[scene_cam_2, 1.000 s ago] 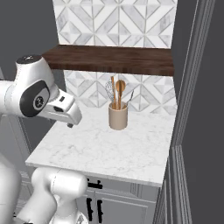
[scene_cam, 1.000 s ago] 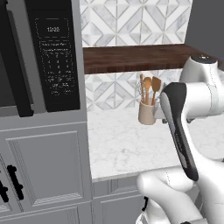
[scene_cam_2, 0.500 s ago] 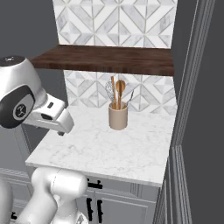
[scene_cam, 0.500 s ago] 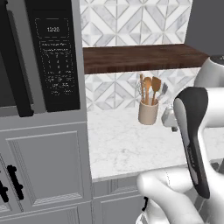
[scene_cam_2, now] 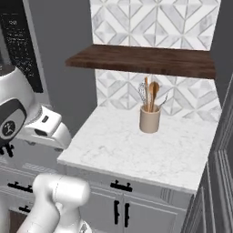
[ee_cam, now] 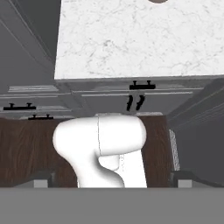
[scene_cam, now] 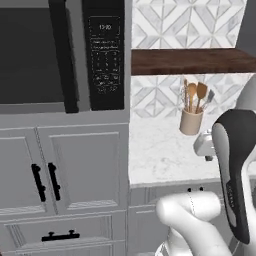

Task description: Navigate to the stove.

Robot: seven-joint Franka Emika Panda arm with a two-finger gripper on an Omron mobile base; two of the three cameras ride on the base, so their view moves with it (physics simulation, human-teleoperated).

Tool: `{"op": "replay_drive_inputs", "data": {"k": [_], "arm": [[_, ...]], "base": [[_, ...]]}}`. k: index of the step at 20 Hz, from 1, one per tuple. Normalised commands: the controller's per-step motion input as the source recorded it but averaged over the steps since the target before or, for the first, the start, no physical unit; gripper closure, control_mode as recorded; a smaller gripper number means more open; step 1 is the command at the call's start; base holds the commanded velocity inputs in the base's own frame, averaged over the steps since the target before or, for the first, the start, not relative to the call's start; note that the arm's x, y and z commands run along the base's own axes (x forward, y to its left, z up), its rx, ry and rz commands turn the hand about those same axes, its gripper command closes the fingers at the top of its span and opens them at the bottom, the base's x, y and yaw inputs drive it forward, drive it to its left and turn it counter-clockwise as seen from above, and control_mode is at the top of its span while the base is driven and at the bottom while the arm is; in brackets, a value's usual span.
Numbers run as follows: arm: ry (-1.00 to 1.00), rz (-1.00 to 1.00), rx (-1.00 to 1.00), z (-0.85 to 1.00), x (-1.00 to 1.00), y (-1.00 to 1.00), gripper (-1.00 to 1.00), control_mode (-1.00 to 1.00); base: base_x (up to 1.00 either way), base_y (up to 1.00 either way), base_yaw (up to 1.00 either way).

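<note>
The stove is out of view: no black cooktop or knob panel appears. My gripper [ee_cam: 112, 180] hangs in front of the base cabinets, and in the hand view its two tips stand far apart at the lower corners, open and holding nothing. The white hand [scene_cam: 205, 146] sits in front of the marble counter [scene_cam: 160, 160], and from the other side the hand [scene_cam_2: 48, 126] is left of that counter [scene_cam_2: 132, 150].
A black microwave [scene_cam: 60, 55] with keypad is built in above grey cabinet doors [scene_cam: 80, 165] on the left. A beige crock of wooden utensils [scene_cam_2: 149, 118] stands at the counter's back under a dark wood shelf [scene_cam_2: 141, 59]. A tall grey panel [scene_cam_2: 223, 159] bounds the right.
The whole picture has shifted: the base has turned left, bringing more of the microwave and its cabinets into view. The arm has folded down, lowering the hand toward the counter's front edge.
</note>
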Motion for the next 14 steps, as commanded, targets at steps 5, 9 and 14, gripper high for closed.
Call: {"op": "replay_drive_inputs", "data": {"k": [5,9,14], "arm": [[0.0,0.0,0.0,0.0,0.0,0.0,-1.0,1.0],[0.0,0.0,0.0,0.0,0.0,0.0,-1.0,1.0],[0.0,0.0,0.0,0.0,0.0,0.0,-1.0,1.0]], "base": [[-0.46,0.81,0.9],[-0.39,0.53,0.99],[-0.33,0.32,1.0]]}}
